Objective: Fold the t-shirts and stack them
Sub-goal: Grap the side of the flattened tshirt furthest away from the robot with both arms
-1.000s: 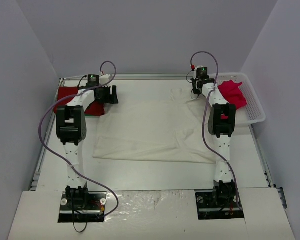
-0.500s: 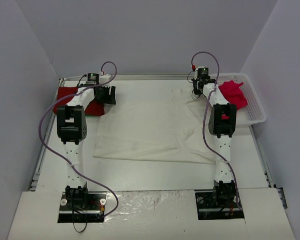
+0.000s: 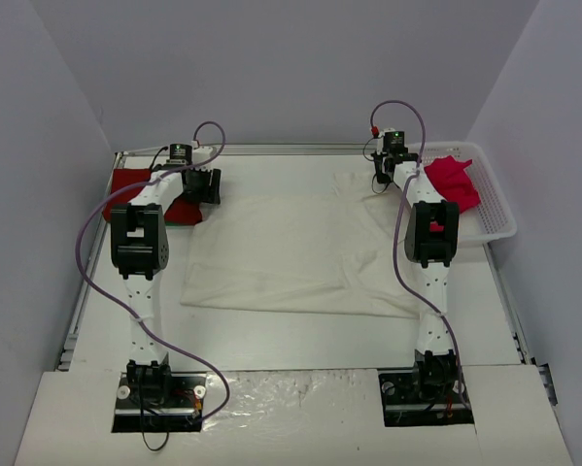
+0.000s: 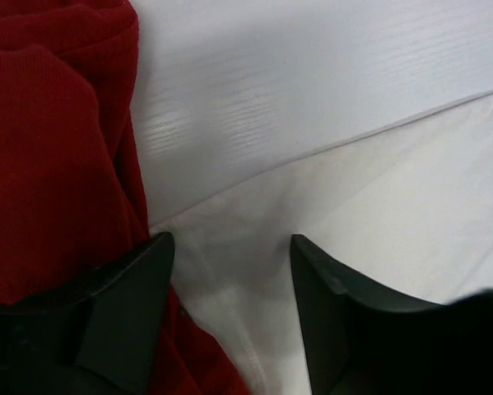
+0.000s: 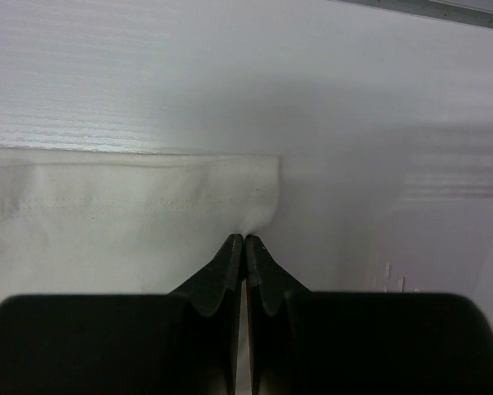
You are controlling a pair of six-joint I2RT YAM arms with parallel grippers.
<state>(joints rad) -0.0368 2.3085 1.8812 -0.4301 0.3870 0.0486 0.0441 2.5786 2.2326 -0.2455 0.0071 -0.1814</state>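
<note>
A large cream-white t-shirt lies spread flat on the table. My left gripper is open low over its far left corner, with the jaws astride the cloth's edge. A red t-shirt lies bunched just left of that gripper and fills the left of the left wrist view. My right gripper is shut on the cream shirt's far right corner. The cloth puckers at the closed tips. A pinkish-red t-shirt lies in the basket.
A white lattice basket stands at the back right, beside the right arm. The table's back rail runs just beyond both grippers. Grey walls close in on the left, right and back.
My left gripper has shifted a little to the left, towards the red shirt. The right gripper has barely moved and stays closed on the corner.
</note>
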